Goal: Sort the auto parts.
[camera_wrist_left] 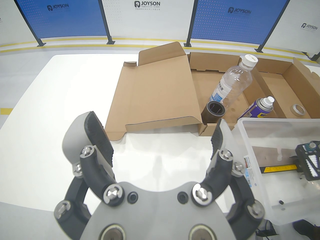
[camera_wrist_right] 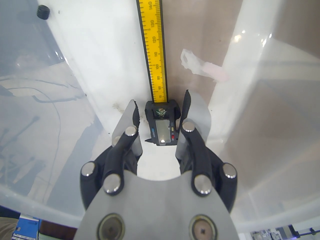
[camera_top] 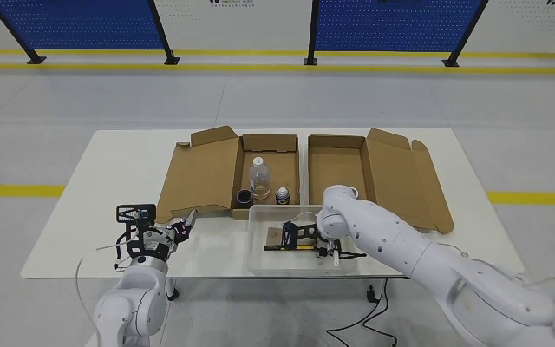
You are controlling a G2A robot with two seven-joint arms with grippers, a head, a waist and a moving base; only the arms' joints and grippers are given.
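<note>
A clear plastic bin [camera_top: 251, 245] sat at the middle of the tabletop's [camera_top: 104, 199] near edge. In it a digital caliper [camera_wrist_right: 152, 38] lay flat on the bottom, its yellow scale running along the bin's length. The right gripper [camera_wrist_right: 160, 101] was down inside the bin over the caliper's black display head. Its fingers [camera_wrist_right: 133, 116] stood slightly apart, one on each side of the head, and a narrow gap showed on at least one side. A small black screw [camera_wrist_right: 43, 12] lay loose on the bin's floor, well apart from the caliper.

The left gripper [camera_wrist_left: 156, 122] hung above the near left part of the tabletop, beside the bin, with its fingers [camera_wrist_left: 96, 131] spread wide and nothing between them.

Behind the bin, toward the far edge, two open cardboard boxes stood side by side with their flaps folded out. The left box [camera_top: 270, 143] held an upright clear bottle [camera_top: 259, 178] with a white cap, a spray can [camera_top: 283, 195] and a black cylinder [camera_top: 244, 198]; the can and cylinder were at the box's near wall. The right box [camera_top: 338, 173] held a small roll of tape [camera_wrist_left: 299, 109] near its front.
</note>
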